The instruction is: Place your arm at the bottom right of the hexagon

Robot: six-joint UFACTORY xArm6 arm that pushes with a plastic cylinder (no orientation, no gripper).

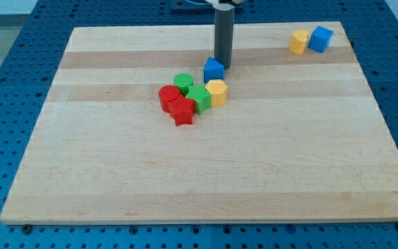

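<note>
Gripper there is none: the arm ends in a dark rod, and my tip is seen resting on the wooden tabletop, just beside the blue block, at its 2 o'clock. The yellow hexagon lies just below that, at the 3 o'clock edge of a tight cluster with a green cylinder, a green block, a red cylinder and a red star-like block. A yellow block and a second blue block are seen touching, far off at 2 o'clock. The task is judged unfinished: the tip stands at the hexagon's 12 o'clock and must be brought round to its 4 or 5 o'clock.
</note>
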